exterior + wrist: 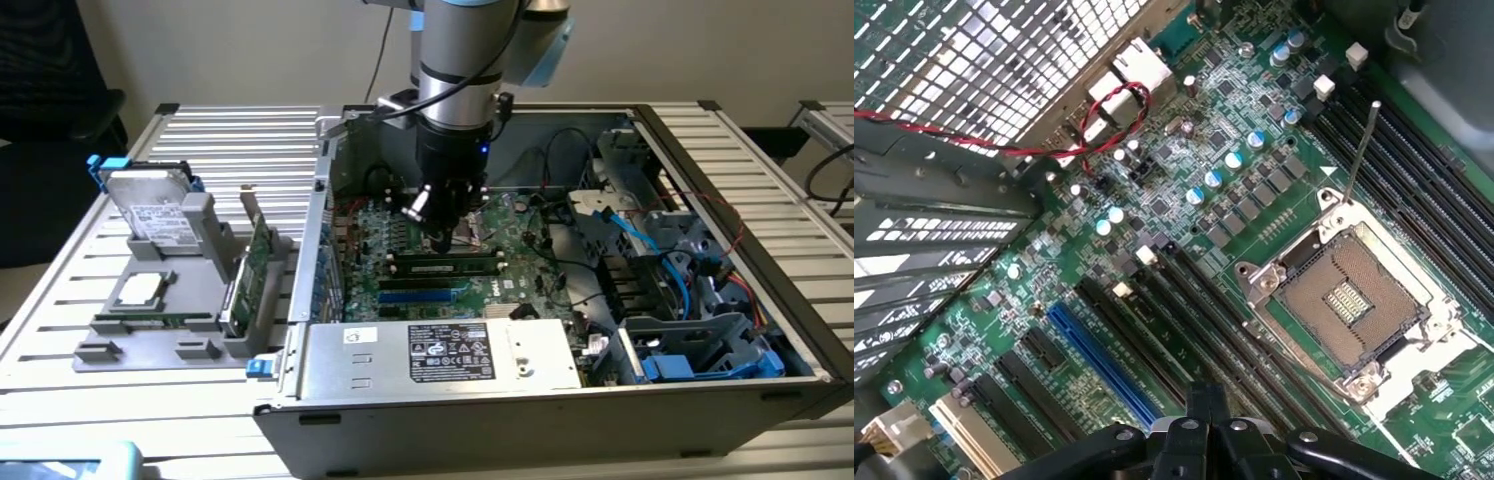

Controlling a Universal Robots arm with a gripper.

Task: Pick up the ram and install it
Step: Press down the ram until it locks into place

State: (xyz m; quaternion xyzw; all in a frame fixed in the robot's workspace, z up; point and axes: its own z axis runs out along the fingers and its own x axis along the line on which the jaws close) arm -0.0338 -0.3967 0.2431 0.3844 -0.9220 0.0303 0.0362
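The ram (443,267), a long narrow green stick with black chips, lies along a memory slot on the motherboard (400,235) inside the open computer case. My gripper (438,238) hangs just above the stick's middle, pointing down, shut with nothing between its fingers. Whether the fingertips touch the stick I cannot tell. In the wrist view the shut gripper (1206,398) hovers over the black memory slots (1199,305), beside the empty processor socket (1351,300) with its lever raised.
A grey fixture (147,352) on the slatted table at the exterior view's left carries a hard drive (147,205), a silver processor chip (142,290), a thin green strip (154,320) and an upright expansion card (254,265). Cables, drive cages and the power supply (441,352) crowd the case.
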